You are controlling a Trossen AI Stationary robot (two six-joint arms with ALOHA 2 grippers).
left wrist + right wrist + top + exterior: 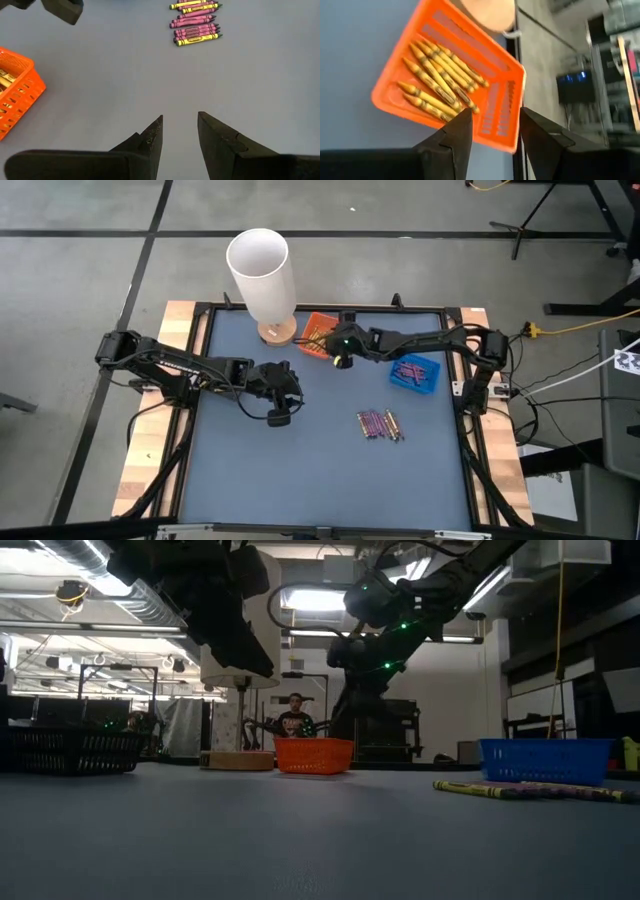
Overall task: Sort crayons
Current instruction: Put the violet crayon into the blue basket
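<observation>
Right wrist view shows the right gripper (492,131) hanging over the orange tray (490,65), its fingers parted with nothing between them, and a row of yellow-gold crayons (437,77) lying in the tray below. In the high view that tray sits at about 12 o'clock on the surface (300,470), with a blue tray (428,380) holding purple sticks toward 2 o'clock. The unsorted crayons (378,423) — purple and yellow mixed — lie loose near 4 o'clock, well apart from both trays. The left gripper (279,402) hovers toward 9 o'clock, fingers open and empty.

By my judgement these sticks are light, stiff and waxy, so they may roll or snap under a hard pinch. Take one across its paper-wrapped middle — fingers straddling the stick — choosing one at the edge of the cluster, since the neighbours lie touching.
</observation>
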